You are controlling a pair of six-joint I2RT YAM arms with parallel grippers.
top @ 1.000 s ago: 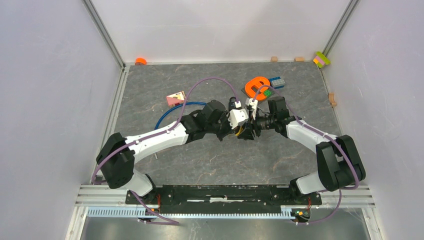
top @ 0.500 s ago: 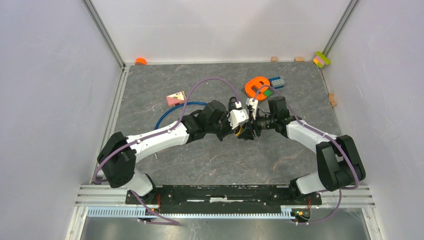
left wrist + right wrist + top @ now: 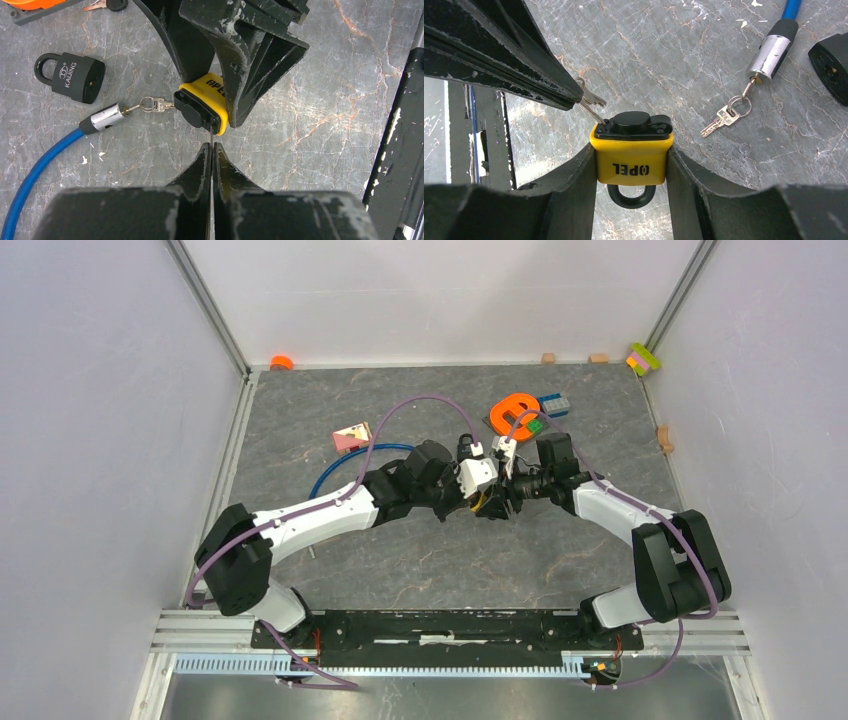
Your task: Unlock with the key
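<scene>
Right gripper clamps the yellow padlock, left gripper pinches the key

Lock is mid-table btwn the two arms, body squeezed on both sides by the right fingers, black cap facing the left arm. Left jaws are pressed tight together on the key's head, blade tip touching the cap's edge. Can't tell if it's actually in the keyhole, the cap hides that. Shackle is a black loop, only part of it shows btwn the fingers. Body looks like glossy yellow plastic w/ rounded corners and "OPEL" in black. Lying on the gray marbled table nearby: a black padlock marked KAIJING, and a blue cable w/ a chrome barrel end, small silver keys on a ring stuck in it. From the top cam the lock's mostly buried under both wrists.
</scene>
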